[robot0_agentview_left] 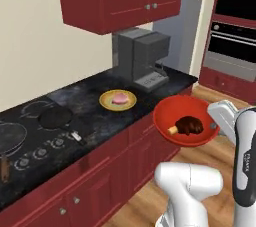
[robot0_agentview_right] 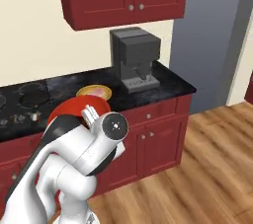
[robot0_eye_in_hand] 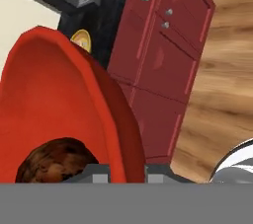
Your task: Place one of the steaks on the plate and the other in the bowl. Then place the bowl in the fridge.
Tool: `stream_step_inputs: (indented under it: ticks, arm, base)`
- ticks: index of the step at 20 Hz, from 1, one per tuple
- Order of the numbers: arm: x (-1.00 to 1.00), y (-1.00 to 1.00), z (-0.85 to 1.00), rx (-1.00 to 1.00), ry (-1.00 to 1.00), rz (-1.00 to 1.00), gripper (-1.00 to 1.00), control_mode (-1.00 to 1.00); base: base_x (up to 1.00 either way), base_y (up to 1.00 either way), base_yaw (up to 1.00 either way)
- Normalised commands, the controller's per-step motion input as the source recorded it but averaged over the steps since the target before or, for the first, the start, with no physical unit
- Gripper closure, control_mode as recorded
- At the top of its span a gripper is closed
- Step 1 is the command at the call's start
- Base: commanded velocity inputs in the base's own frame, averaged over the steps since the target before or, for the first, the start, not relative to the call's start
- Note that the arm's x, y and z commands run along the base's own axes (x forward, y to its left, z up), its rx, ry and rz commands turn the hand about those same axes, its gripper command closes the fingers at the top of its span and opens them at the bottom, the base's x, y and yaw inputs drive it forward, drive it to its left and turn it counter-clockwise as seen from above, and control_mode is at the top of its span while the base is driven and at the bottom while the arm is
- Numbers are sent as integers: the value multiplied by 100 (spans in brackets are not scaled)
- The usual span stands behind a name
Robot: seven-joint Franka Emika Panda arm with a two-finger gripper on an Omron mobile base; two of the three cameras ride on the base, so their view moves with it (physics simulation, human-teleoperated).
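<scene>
The orange-red bowl [robot0_agentview_left: 167, 113] hangs in the air just off the counter's front edge, over the floor. The dark brown steak [robot0_agentview_left: 187, 126] with its tan bone end lies inside it. My gripper [robot0_agentview_left: 214, 125] is shut on the bowl's right rim. In the hand view the bowl [robot0_eye_in_hand: 54, 99] wall runs between my fingertips [robot0_eye_in_hand: 99, 176], with the dark steak [robot0_eye_in_hand: 54, 161] low inside. The pale pink steak [robot0_agentview_left: 119, 98] rests on the yellow plate [robot0_agentview_left: 106, 102] on the counter. A tall grey slab [robot0_agentview_right: 207, 35] stands right of the counter; I cannot tell whether it is the fridge.
A grey coffee machine [robot0_agentview_left: 142, 58] stands at the counter's right end. A black frying pan [robot0_agentview_left: 56, 117] sits on the stove at the left. A wall oven [robot0_agentview_left: 232, 36] is at far right. Red cabinets hang overhead. Wooden floor [robot0_agentview_right: 197, 168] lies open to the right.
</scene>
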Motion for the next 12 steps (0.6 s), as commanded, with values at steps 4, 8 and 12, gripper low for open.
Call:
stream_step_inputs:
  ticks: [4, 8, 12]
  arm:
    - [0, 0, 0, 0, 0, 0, 100, 100]
    - [0, 0, 0, 0, 0, 0, 100, 100]
    - [0, 0, 0, 0, 0, 0, 100, 100]
  base:
    - [0, -99, -56]
    - [17, -86, -56]
    - [59, -56, -55]
